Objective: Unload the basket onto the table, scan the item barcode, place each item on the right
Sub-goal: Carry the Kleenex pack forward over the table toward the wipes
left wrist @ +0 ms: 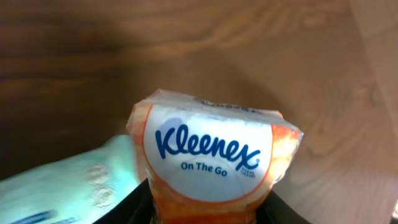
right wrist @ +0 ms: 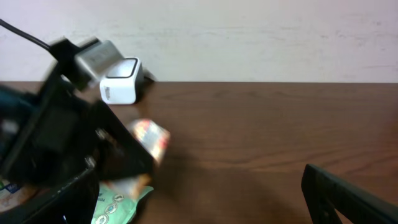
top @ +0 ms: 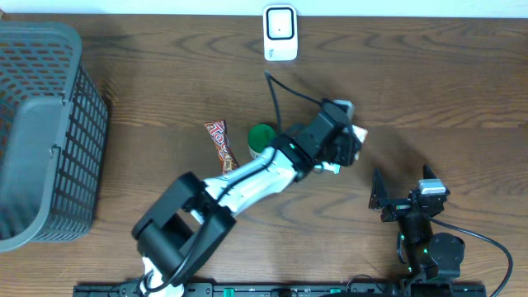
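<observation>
My left gripper (top: 345, 148) is shut on an orange and white Kleenex tissue pack (left wrist: 211, 149) and holds it above the table, right of the middle. In the left wrist view the black fingers (left wrist: 140, 205) flank the pack's lower end, and its printed face points at the camera. No barcode shows on that face. The pack shows as a pale corner (top: 360, 134) past the gripper from above. The white scanner (top: 280, 33) stands at the table's far edge. My right gripper (top: 403, 198) rests open and empty near the front right.
A grey mesh basket (top: 41, 132) fills the left side. A red candy bar (top: 220, 144) and a green round item (top: 262, 139) lie mid-table. A teal packet (left wrist: 62, 193) lies under the left gripper. A black cable (top: 285, 87) runs along my left arm to its gripper.
</observation>
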### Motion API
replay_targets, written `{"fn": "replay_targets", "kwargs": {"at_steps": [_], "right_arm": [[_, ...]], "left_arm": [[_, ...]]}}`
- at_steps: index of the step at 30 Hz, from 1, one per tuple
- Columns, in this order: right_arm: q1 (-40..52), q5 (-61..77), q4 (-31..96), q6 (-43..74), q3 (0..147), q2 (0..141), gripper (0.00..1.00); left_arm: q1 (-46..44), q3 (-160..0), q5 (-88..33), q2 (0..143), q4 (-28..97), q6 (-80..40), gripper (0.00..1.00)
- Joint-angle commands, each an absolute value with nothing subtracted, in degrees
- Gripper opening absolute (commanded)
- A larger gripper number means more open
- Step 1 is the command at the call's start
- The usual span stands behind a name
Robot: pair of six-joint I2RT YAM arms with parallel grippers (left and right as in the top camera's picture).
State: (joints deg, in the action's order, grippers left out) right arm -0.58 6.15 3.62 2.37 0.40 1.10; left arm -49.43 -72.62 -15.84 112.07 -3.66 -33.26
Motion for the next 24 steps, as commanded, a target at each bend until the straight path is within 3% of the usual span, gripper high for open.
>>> {"fn": "replay_targets", "kwargs": {"at_steps": [1, 10, 24], "right_arm": [[-0.75, 5.89, 3.77, 2.94, 0.32, 1.04, 0.99], [-0.75, 5.91, 3.77, 2.94, 0.32, 1.04, 0.99], [-0.75, 5.91, 3.77, 2.94, 0.32, 1.04, 0.99]], "left_arm": [[-52.1, -72.49, -17.47, 114.15, -5.17, -33.71, 0.41], [-52.1, -72.49, -17.47, 116.49, -3.29, -35.0, 0.41], [-41.93, -72.49, -17.26, 116.49, 5.26, -34.09, 0.41]]}}
